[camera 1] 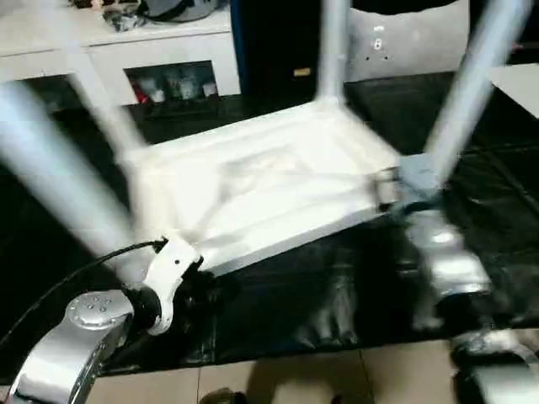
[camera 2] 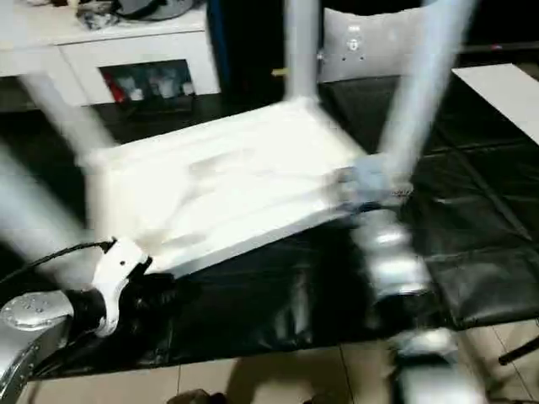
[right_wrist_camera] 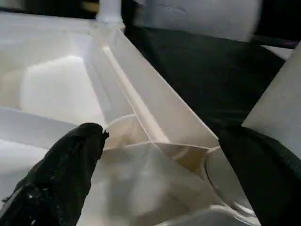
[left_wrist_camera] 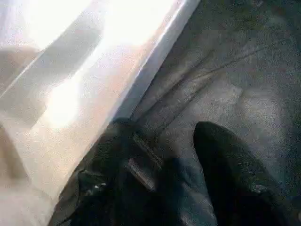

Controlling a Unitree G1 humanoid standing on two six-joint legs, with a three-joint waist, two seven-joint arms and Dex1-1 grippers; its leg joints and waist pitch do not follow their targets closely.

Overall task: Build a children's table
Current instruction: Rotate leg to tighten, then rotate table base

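A: The work table is covered by a black mat (camera 1: 337,286), and a white cabinet (camera 1: 168,59) stands behind it. Where is the children's table (camera 1: 269,185)?

B: It lies upside down on the mat, in front of the cabinet, with its legs (camera 1: 472,84) pointing up.

A: And the tools?

B: The left tool (left_wrist_camera: 174,155) is at the near rim of the table, half open and holding nothing, I think. The right tool (right_wrist_camera: 160,160) is wide open at a corner socket (right_wrist_camera: 141,136) beside a leg, gripping nothing.

A: How to do this step well?

B: Probably check that each leg sits fully in its socket. The right forearm (camera 1: 442,252) reaches forward; the left wrist bends toward the rim.
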